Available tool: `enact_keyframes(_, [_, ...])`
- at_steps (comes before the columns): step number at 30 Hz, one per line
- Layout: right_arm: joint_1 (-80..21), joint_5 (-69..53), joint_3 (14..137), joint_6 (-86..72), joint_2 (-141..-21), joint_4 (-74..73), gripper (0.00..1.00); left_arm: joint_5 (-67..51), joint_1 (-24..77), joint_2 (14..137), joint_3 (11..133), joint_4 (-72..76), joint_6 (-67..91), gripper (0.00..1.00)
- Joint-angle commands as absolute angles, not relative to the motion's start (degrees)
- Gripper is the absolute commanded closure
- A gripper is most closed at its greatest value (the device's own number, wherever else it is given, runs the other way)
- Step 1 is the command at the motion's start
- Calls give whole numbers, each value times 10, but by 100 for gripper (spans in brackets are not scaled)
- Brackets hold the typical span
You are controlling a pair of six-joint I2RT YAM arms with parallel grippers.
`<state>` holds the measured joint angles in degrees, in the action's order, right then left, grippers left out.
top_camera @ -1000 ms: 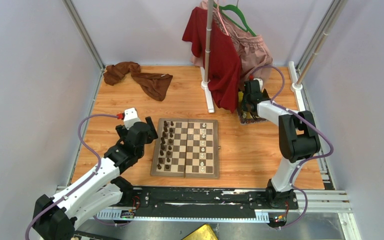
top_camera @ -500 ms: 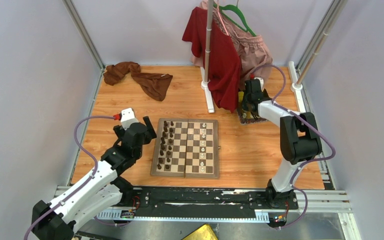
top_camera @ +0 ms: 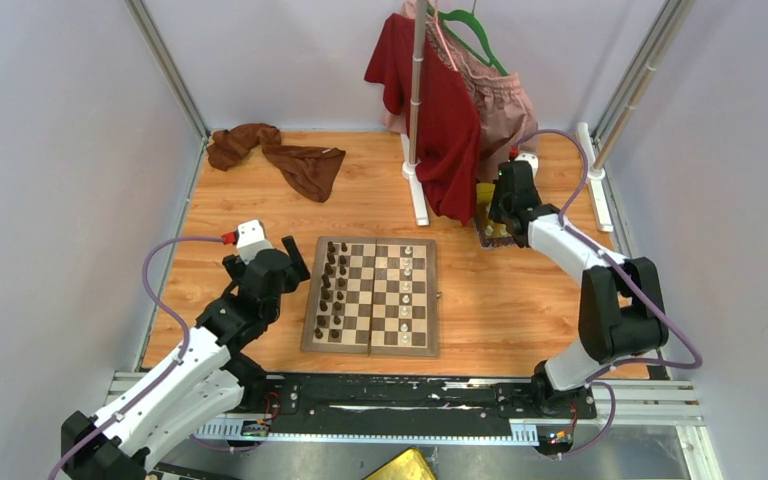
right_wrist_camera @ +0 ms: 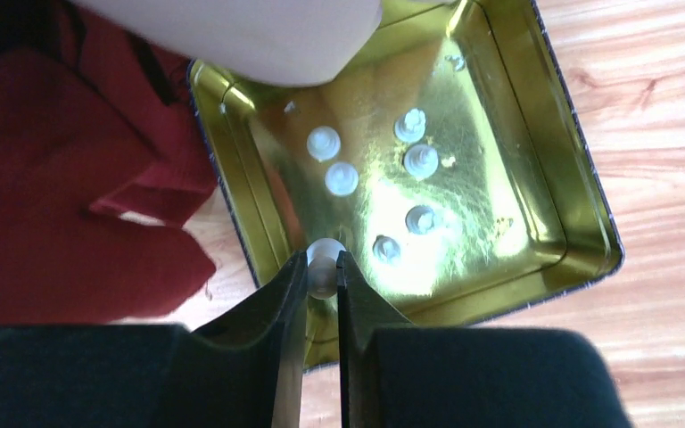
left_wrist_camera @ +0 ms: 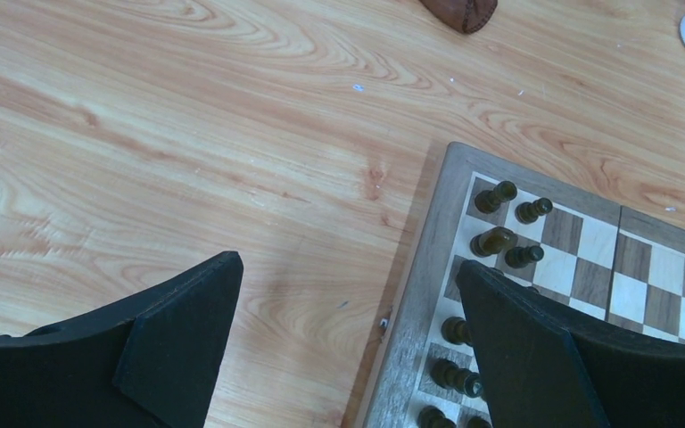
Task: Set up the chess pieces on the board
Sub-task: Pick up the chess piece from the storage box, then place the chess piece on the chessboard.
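My right claw (right_wrist_camera: pixel 323 267) is clamped on one cream-white chess piece (right_wrist_camera: pixel 324 257) at the near-left corner of the gold tray (right_wrist_camera: pixel 580 201), where several more white pieces (right_wrist_camera: pixel 421 160) lie. My left claw (left_wrist_camera: pixel 346 267) hangs with its jaws wide apart, gripping nothing, over the surface (left_wrist_camera: pixel 187 134) at the left edge of the board (top_camera: pixel 365 300), which carries dark pieces (top_camera: pixel 332 290) on its left half and a few white ones (top_camera: pixel 405 290) on its right

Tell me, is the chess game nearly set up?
More than halfway. The dark pieces stand in two rows on the board, with a few white pieces opposite. The right gripper pinches one white piece over the gold tray. About six loose pieces lie in that tray, waiting to go.
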<state>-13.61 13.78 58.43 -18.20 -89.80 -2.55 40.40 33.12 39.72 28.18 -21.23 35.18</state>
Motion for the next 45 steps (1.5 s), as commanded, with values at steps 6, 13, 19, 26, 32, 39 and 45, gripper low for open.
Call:
enact_keyframes(6, [-218,187,520,-167,-785,-68,100,400,328,348,262,-240,383,0])
enact_keyframes(13, [-307,199,490,-161,-730,-99,100,388,328,320,244,-239,398,0])
enact_keyframes(19, [-372,193,488,-164,-724,-122,100,383,328,318,243,-240,398,0])
enact_keyframes(26, [-418,173,480,-174,-731,-123,100,383,328,318,242,-243,394,0])
enact_keyframes(32, [-447,138,483,-171,-747,-124,100,381,328,325,236,-237,398,0])
enact_keyframes(39, [-469,108,487,-169,-760,-130,100,377,328,328,232,-230,402,0])
enact_keyframes(45, [-493,92,494,-164,-779,-134,100,377,327,328,231,-230,403,0])
